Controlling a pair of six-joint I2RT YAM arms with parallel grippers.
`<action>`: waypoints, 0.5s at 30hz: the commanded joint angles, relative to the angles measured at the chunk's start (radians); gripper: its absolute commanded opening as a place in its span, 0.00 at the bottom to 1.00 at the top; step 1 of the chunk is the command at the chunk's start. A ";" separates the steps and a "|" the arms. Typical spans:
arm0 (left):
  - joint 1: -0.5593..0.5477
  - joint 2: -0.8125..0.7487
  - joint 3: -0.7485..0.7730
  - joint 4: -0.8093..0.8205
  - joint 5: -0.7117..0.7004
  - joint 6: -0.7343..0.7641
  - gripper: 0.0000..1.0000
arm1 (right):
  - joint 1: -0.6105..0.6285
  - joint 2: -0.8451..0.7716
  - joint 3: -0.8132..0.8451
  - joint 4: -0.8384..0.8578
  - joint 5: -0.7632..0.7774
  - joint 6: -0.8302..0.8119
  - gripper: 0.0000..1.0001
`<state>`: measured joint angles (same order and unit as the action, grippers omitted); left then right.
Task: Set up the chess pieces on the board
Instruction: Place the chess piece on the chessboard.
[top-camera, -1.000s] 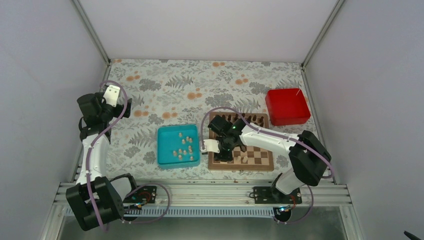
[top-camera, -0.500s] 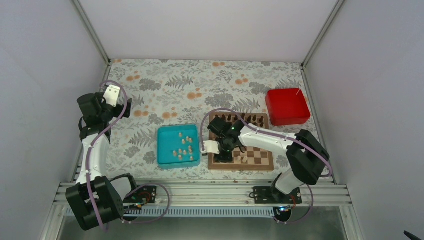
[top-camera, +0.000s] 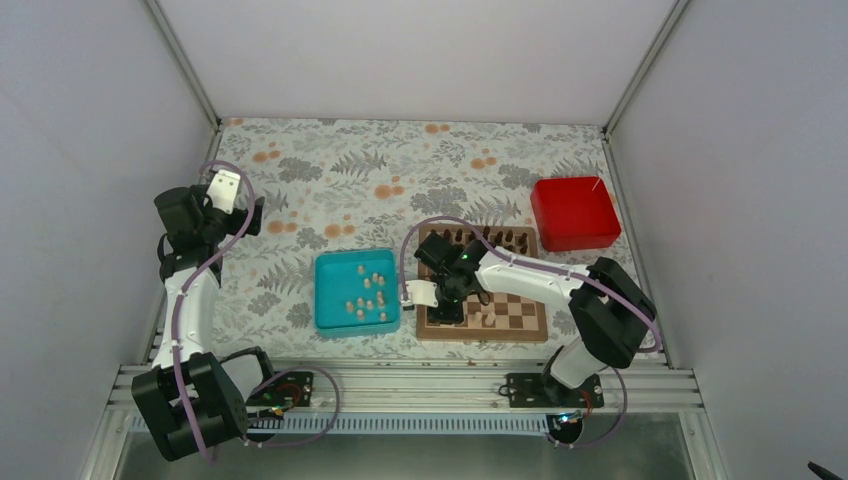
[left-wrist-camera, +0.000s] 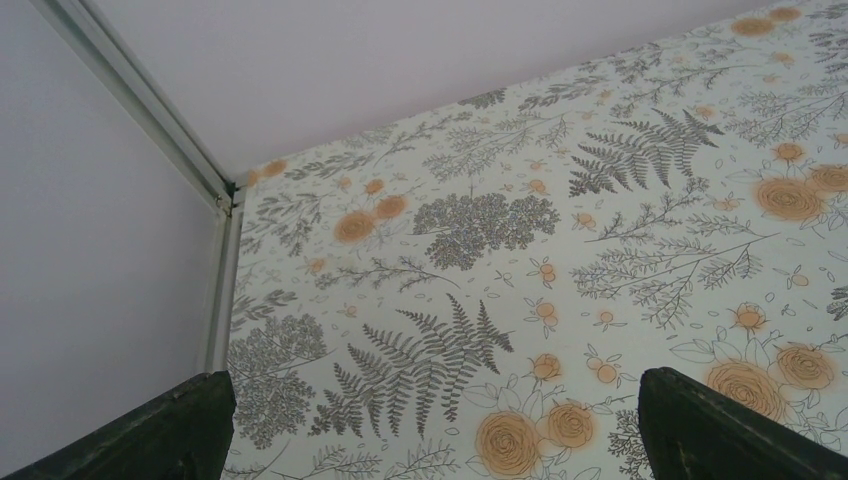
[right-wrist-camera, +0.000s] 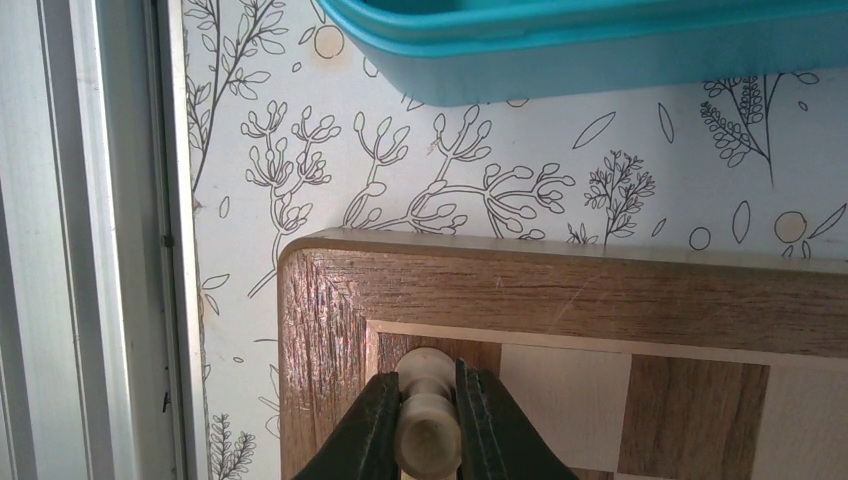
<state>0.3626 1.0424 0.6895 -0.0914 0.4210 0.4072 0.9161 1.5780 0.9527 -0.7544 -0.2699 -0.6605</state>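
Fingers first: the right fingers (right-wrist-camera: 372, 425) are pinching one pale chess piece (right-wrist-camera: 425, 372) just under its round head, over the dark corner square at the near-left of the board (right-wrist-camera: 600, 290). The left fingers (left-wrist-camera: 160, 430) are spread wide with nothing between them, way off at the far left over the flowery tabletop (left-wrist-camera: 480, 220).

My take on doing this step well: that square sits tight against the border, so I'd get the base flat and centred on it before letting go. Then open just a little and lift straight up so neither finger drags the piece over. Can't tell from the wrist view whether the base is touching the wood yet.

Containers next. The teal tray (top-camera: 322, 290) sits just beside the board's left edge and holds about ten pale pieces (top-camera: 368, 295) scattered loose, so there's plenty left to move. The red box (top-camera: 573, 212) sits near the board's far-right corner, and I can't tell if anything's in it. Dark pieces (top-camera: 480, 238) line the board's far edge, and a couple of pale ones (top-camera: 489, 318) stand on the near rows.
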 joint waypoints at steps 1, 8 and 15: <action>0.005 -0.006 0.006 0.006 0.026 0.006 1.00 | 0.008 0.011 -0.006 0.003 0.014 0.006 0.08; 0.005 -0.004 0.005 0.005 0.032 0.008 1.00 | 0.007 -0.015 0.015 -0.030 0.035 0.000 0.21; 0.006 -0.008 0.002 0.007 0.032 0.009 1.00 | 0.006 -0.029 0.129 -0.119 -0.004 -0.010 0.34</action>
<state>0.3626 1.0424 0.6895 -0.0914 0.4236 0.4076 0.9161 1.5772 0.9977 -0.8185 -0.2501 -0.6621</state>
